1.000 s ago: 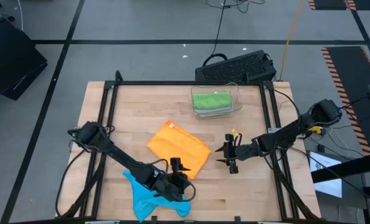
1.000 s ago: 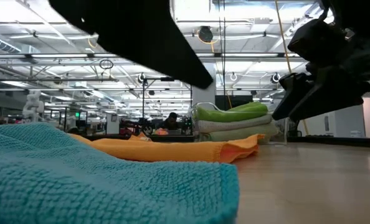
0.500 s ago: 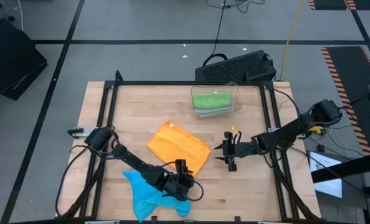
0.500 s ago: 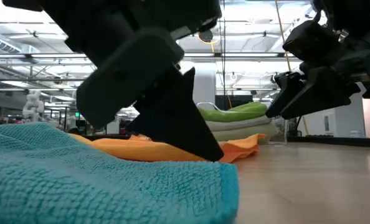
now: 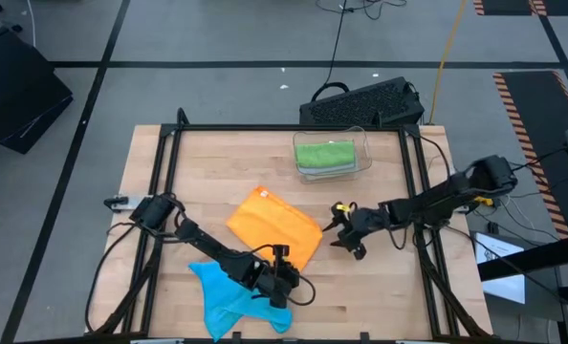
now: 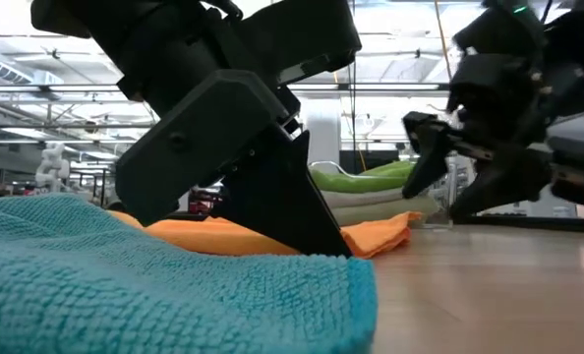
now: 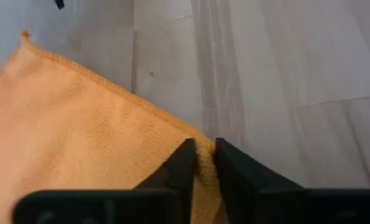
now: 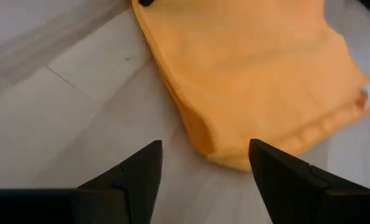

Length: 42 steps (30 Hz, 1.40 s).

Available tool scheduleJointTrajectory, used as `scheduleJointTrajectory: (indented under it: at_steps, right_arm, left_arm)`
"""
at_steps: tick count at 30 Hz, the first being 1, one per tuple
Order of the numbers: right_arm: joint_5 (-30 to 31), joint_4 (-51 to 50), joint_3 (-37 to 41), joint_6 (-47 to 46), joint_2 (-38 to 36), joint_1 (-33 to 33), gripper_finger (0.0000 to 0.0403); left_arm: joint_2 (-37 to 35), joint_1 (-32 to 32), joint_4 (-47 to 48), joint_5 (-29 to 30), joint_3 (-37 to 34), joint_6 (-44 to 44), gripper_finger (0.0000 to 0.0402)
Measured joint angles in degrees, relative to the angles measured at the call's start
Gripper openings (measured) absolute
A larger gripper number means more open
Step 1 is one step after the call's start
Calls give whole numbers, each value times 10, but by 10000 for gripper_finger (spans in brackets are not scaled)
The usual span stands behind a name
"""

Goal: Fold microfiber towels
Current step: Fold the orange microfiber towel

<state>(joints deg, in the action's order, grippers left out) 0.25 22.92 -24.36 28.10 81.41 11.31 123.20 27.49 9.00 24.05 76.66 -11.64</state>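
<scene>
Wooden tabletop inside a black frame, grey floor around it, workshop lights in the background of the low view. Nearest the front edge: blue towel, crumpled, filling the foreground of the low view. Left hand sits low at the near corner of the orange towel; the left wrist view shows its fingers drawn narrow with the orange hem pinched between them. Orange towel lies mid-tabletop, roughly flat, small white tag at its far corner. Right hand is just beside the towel's right edge, apart from it, fingers wide and holding nothing. Farther back: clear plastic bin containing a folded green towel on top of a paler one. Beyond the tabletop, a black case with a handle on the floor.
</scene>
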Motion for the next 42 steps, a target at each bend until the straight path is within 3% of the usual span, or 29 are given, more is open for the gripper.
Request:
scheduleJointTrajectory:
  at_steps: [5, 9, 13, 18, 24, 27, 29, 35, 42]
  right_arm:
    - [-67, 3, -26, 111, 38, -45, 249]
    - [-101, 5, -46, 208, 72, -61, 232]
    - [-109, 7, -54, 277, 93, -65, 206]
    - [-110, 26, -56, 298, 116, -72, 171]
    - [-117, 26, -74, 292, 152, -88, 82]
    - [-110, 23, -73, 258, 153, -87, 23]
    - [-104, 7, -73, 223, 143, -75, 8]
    - [-93, -26, -71, 18, 89, -7, 14]
    - [-108, 75, -72, -248, 45, 79, 6]
  left_arm:
    - [0, -2, 20, -5, 0, -4, 12]
    - [0, -2, 29, -5, 0, -1, 13]
    - [0, -2, 34, -7, 0, -1, 29]
    - [-1, -3, 37, -12, -1, 6, 15]
    - [-3, -3, 39, -14, -1, 11, 15]
    - [-6, -2, 42, -15, -2, 13, 20]
    - [-16, 0, 54, -16, -4, 15, 13]
    - [-66, 14, 95, -15, -6, 8, 13]
    - [-112, 45, 111, -1, -5, 10, 6]
